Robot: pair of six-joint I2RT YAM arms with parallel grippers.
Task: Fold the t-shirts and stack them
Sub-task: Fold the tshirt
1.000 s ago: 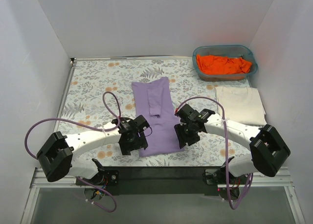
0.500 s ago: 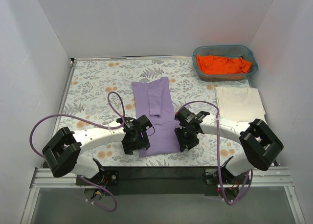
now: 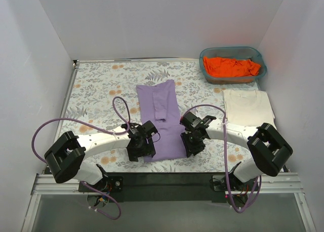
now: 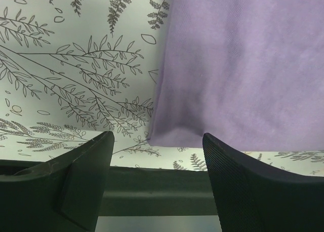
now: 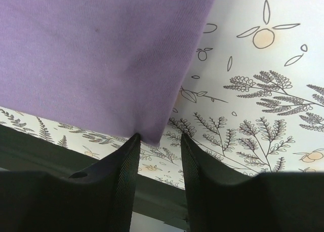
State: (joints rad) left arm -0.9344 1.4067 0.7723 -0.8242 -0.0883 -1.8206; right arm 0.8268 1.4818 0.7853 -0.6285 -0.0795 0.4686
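Here, the soft lavender t-shirt (image 3: 161,121) lies folded oblong.

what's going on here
Two robot arms work on a lavender-purple cloth t-shirt lying folded into a long strip. The left hand and right hand sit open at its two near corners, neither gripping yet. A cream-white folded t-shirt lies at right; a bright orange one sits in the teal plastic basket.

Left tool (image 4: 157,137) wide open, right tool (image 5: 159,139) narrower
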